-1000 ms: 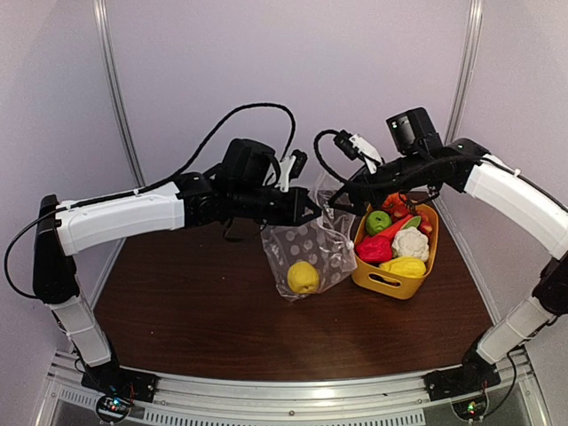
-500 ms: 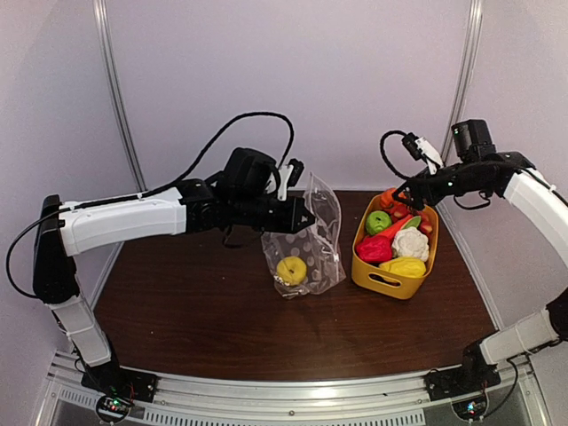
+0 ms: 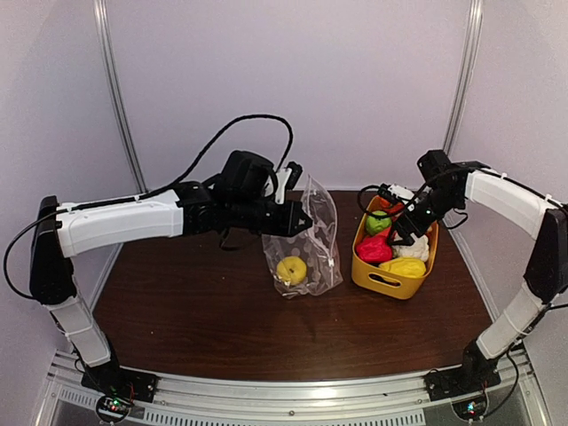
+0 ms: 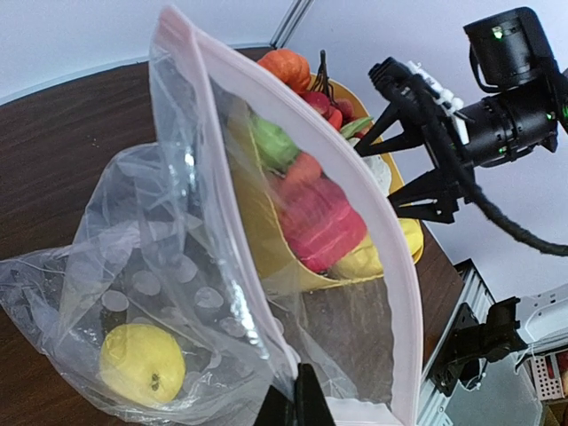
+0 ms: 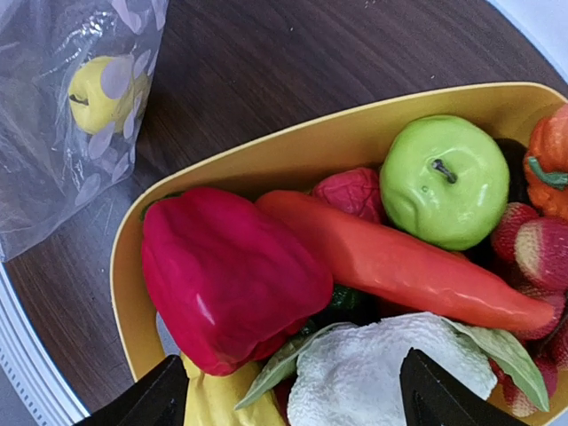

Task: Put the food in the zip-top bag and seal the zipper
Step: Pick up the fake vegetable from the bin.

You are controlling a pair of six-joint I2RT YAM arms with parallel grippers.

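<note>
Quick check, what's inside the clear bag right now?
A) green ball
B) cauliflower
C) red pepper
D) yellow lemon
D: the yellow lemon lies at the bottom of the zip-top bag, while the red pepper, green ball and cauliflower are in the yellow basket.

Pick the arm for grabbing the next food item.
Right arm. Its jaws hang open just above the food in the basket, over the cauliflower. The left arm is busy: its jaws are shut on the bag rim, holding the mouth up.
</note>
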